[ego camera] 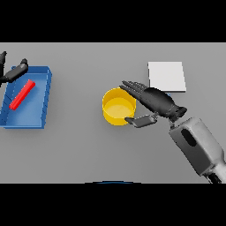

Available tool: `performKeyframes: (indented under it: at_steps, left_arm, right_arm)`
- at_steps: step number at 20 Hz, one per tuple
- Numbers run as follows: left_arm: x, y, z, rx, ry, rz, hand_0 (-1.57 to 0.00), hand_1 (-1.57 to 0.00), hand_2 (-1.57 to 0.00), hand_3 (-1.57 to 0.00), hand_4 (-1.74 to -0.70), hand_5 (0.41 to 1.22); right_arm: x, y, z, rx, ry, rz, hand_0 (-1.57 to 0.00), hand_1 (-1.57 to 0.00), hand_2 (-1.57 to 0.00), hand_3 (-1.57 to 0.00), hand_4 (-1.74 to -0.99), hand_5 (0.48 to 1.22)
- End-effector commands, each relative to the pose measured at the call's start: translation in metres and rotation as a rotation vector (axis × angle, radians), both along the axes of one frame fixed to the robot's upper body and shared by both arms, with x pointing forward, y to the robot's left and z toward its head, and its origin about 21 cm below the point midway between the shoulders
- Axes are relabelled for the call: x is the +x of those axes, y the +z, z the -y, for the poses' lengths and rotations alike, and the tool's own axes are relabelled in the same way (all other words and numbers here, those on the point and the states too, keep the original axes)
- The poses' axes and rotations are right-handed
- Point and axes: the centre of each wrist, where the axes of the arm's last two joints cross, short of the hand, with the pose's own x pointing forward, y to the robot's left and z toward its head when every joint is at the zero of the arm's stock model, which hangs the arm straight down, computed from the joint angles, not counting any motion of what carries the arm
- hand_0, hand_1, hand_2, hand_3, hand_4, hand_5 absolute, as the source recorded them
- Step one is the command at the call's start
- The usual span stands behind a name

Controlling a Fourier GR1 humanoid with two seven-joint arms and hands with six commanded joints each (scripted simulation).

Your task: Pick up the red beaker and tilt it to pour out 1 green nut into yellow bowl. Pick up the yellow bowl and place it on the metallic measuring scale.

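The yellow bowl (108,115) stands upright near the table's middle, and nothing shows inside it. My right hand (155,100) is at its right side, open, with straight fingers (132,87) along the far right rim and the thumb (140,120) at the near right wall. A pale square plate, the measuring scale (167,76), lies flat behind the hand at the right. A thin red bar-shaped thing, the beaker (22,94), lies slanted in a blue tray (32,115) at the far left. My left hand (13,73) shows at the tray's far left corner, open. No green nut is visible.
The blue tray has low walls and holds only the red thing. My right forearm (198,143) runs in from the lower right corner. Grey table surface stretches between the tray and the bowl.
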Motion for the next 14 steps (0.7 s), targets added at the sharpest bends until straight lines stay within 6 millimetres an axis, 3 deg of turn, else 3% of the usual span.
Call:
performKeyframes:
  at_steps: [1,10,14]
  left_arm:
    - [-0.001,-0.001,-0.004,-0.002,-0.002,-0.001,0.00,0.00,0.00,0.00,-0.75,0.714]
    - [0.000,0.002,-0.009,-0.043,-0.001,0.017,0.00,0.00,0.00,0.00,-0.78,0.725]
    - [-0.001,0.000,-0.006,-0.049,-0.007,0.019,0.00,0.00,0.00,0.00,-0.80,0.727]
  right_arm:
    - [0.001,-0.001,-0.005,-0.041,0.039,0.001,0.00,0.00,0.00,0.00,-1.234,0.620]
    - [0.013,-0.005,-0.032,-0.243,0.203,-0.017,0.00,0.00,0.00,0.00,-1.220,0.651]
    - [0.019,-0.012,-0.031,-0.299,0.233,-0.037,0.00,0.00,0.00,0.00,-1.242,0.664]
